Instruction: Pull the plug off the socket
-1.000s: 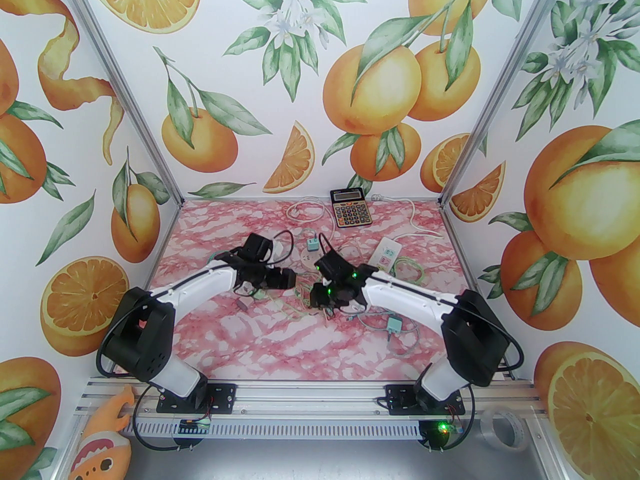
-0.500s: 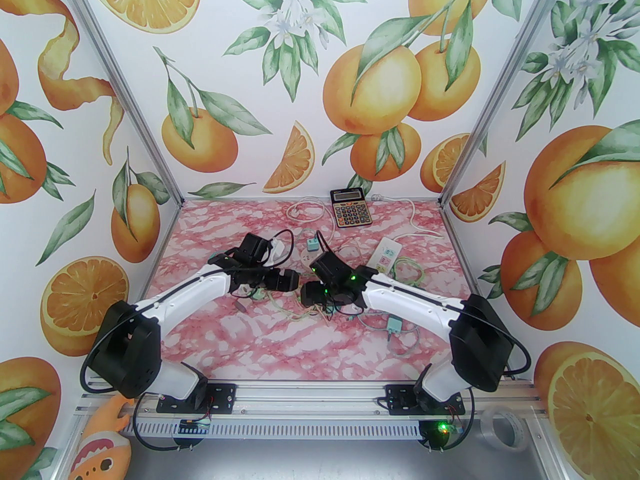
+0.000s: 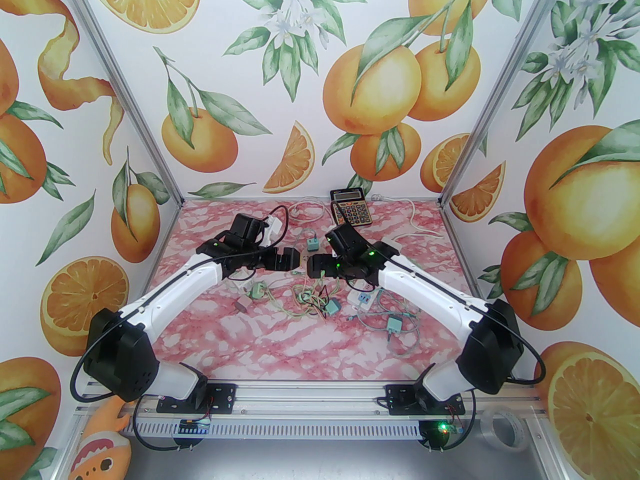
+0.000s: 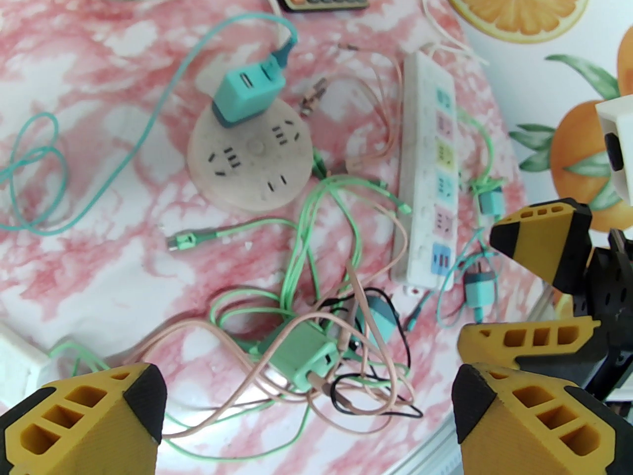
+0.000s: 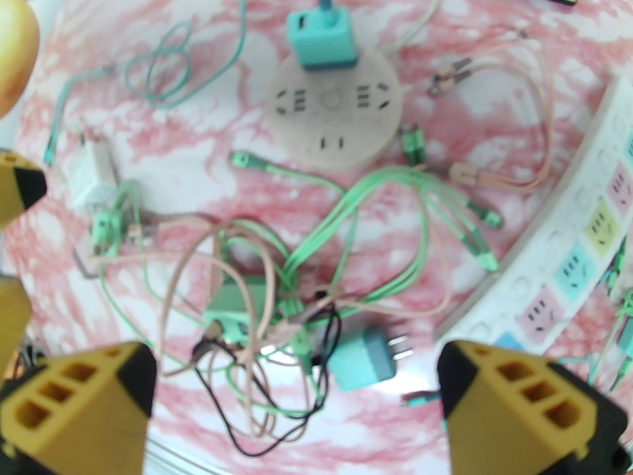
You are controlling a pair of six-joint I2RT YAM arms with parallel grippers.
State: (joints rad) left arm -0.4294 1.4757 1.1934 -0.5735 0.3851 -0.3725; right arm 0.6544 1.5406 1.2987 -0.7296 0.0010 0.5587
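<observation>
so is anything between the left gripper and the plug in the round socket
Nothing visible blocks it. The teal plug stands exposed on the round socket; the cable tangle lies flat, nearer the open left gripper.

A pink marbled table [image 3: 280,338] is seen. In the top view, a calculator [image 3: 351,208] is laid at 12 o'clock by the far edge. In the right wrist view, a round socket [image 5: 341,131] is set flat. From it, a power strip [image 5: 573,260] is found at 4 o'clock, a teal charger [image 5: 363,364] on its side at 6 o'clock, a tangle of cables [image 5: 296,260] at 7 o'clock, and a white adapter [image 5: 94,171] at 8 o'clock.
</observation>
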